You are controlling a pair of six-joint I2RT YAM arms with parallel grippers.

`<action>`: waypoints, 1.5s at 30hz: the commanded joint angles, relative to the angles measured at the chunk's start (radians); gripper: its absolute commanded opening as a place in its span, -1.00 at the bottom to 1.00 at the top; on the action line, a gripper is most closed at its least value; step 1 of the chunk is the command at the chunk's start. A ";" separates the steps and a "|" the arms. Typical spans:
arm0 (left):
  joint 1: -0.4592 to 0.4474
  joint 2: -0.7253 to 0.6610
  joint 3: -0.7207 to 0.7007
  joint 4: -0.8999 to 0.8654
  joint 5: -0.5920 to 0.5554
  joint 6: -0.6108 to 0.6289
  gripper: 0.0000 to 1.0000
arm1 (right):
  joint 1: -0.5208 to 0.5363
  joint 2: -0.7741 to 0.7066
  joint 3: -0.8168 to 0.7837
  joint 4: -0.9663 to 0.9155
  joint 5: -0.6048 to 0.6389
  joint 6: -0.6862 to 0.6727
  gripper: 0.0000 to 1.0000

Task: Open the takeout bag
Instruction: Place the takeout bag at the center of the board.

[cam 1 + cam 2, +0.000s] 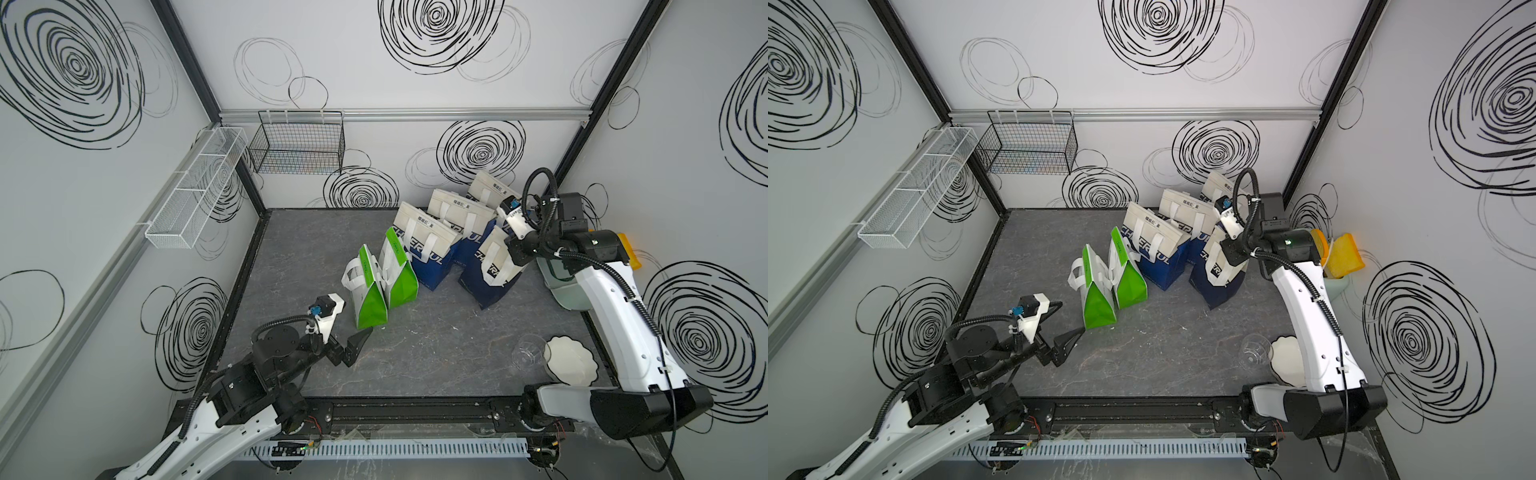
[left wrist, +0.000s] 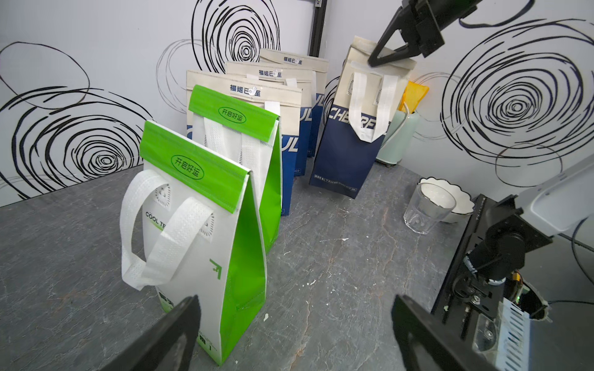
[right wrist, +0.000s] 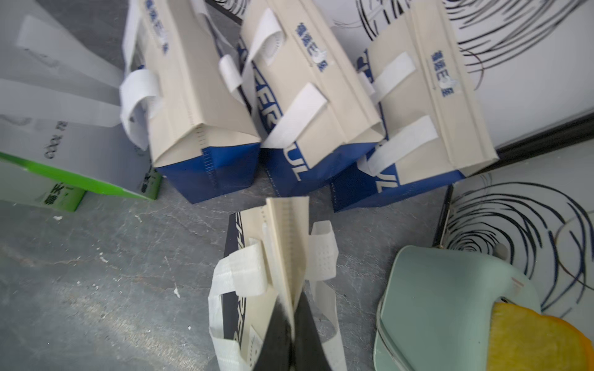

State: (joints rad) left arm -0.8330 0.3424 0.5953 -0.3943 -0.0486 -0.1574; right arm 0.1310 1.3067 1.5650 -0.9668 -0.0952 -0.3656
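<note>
— Takeout bag, navy with a beige folded top and white handles (image 1: 492, 276): position?
— Stands near the right edge of the dark grey worktop (image 1: 436, 357), toward the far right corner, just in front of three blue-and-beige bags (image 1: 432, 245).
— Right gripper (image 3: 294, 324)?
— Pressed together, pinching the bag's beige top fold.
— Left gripper (image 2: 295, 298)?
— Spread wide, holding nothing, just beside the nearer of two green-and-white bags (image 1: 370, 299) near the worktop's middle.
— Anything else?
— Clear glass (image 1: 528, 353) just beside white scalloped bowl (image 1: 571, 363), near the front right corner.
</note>
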 commanded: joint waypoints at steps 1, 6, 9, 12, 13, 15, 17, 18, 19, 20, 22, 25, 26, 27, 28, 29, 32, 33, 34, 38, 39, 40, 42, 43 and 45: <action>-0.015 -0.004 -0.009 0.045 -0.004 0.002 0.95 | -0.047 0.032 0.063 0.094 0.036 0.021 -1.00; -0.029 -0.005 -0.009 0.045 -0.010 0.000 0.95 | -0.117 0.098 0.061 0.110 0.068 0.022 -1.00; -0.035 -0.003 -0.009 0.044 -0.011 -0.001 0.95 | -0.161 0.119 0.052 0.132 0.068 0.027 -1.00; -0.041 -0.003 -0.009 0.043 -0.016 -0.005 0.95 | -0.197 0.144 0.061 0.147 0.084 0.030 -1.00; -0.043 -0.003 -0.009 0.043 -0.018 -0.005 0.95 | -0.208 0.160 0.072 0.150 0.081 0.038 -1.00; -0.043 -0.002 -0.009 0.043 -0.017 -0.005 0.95 | -0.216 0.180 0.067 0.154 0.057 0.045 -1.00; -0.045 -0.003 -0.010 0.044 -0.017 -0.005 0.95 | -0.218 0.189 0.043 0.159 0.050 0.052 -0.96; -0.046 -0.003 -0.011 0.044 -0.017 -0.004 0.95 | -0.221 0.184 0.023 0.172 0.048 0.054 -0.94; -0.047 -0.006 -0.011 0.043 -0.019 -0.005 0.95 | -0.222 0.177 0.003 0.187 0.050 0.055 -0.90; -0.048 -0.007 -0.011 0.043 -0.021 -0.006 0.95 | -0.226 0.167 -0.013 0.199 0.048 0.057 -0.87; -0.049 -0.007 -0.012 0.043 -0.023 -0.006 0.95 | -0.228 0.159 -0.028 0.210 0.040 0.063 -0.77; -0.049 -0.004 -0.012 0.044 -0.019 -0.004 0.95 | -0.227 0.157 -0.024 0.213 0.026 0.075 -0.29; -0.049 -0.003 -0.011 0.043 -0.021 -0.005 0.95 | -0.227 0.156 -0.018 0.213 0.025 0.080 -0.15; -0.049 -0.004 -0.012 0.043 -0.023 -0.007 0.95 | -0.227 0.154 -0.013 0.214 0.020 0.091 -0.01; -0.050 -0.007 -0.012 0.043 -0.026 -0.006 0.95 | -0.228 0.149 -0.004 0.215 0.009 0.102 0.11; -0.049 -0.009 -0.012 0.041 -0.027 -0.007 0.95 | -0.226 0.143 0.008 0.213 -0.003 0.110 0.19; -0.049 -0.015 -0.012 0.041 -0.035 -0.007 0.95 | -0.218 0.118 0.057 0.207 -0.029 0.136 0.30; -0.049 -0.016 -0.011 0.041 -0.038 -0.008 0.95 | -0.207 0.107 0.079 0.198 -0.034 0.139 0.31; -0.049 -0.015 -0.011 0.040 -0.040 -0.009 0.95 | -0.191 0.090 0.092 0.197 -0.038 0.141 0.32; -0.049 -0.001 0.008 0.028 -0.063 -0.009 0.95 | -0.075 -0.001 0.090 0.233 -0.022 0.159 0.51; -0.047 0.003 0.015 0.022 -0.076 -0.010 0.95 | -0.038 -0.021 0.087 0.242 -0.013 0.176 0.52; -0.045 0.008 0.022 0.016 -0.097 -0.012 0.95 | 0.003 -0.036 0.082 0.251 -0.016 0.193 0.54; -0.036 0.019 0.041 0.000 -0.152 -0.023 0.95 | 0.067 -0.058 0.071 0.253 -0.067 0.222 0.54; -0.030 0.028 0.054 -0.015 -0.184 -0.030 0.95 | 0.101 -0.068 0.061 0.257 -0.076 0.242 0.53; -0.011 0.040 0.071 -0.034 -0.224 -0.042 0.95 | 0.194 -0.089 0.022 0.291 -0.068 0.302 0.51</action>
State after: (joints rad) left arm -0.8642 0.3683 0.6167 -0.4236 -0.1753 -0.1692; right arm 0.2478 1.2293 1.6184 -0.7132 -0.1352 -0.1581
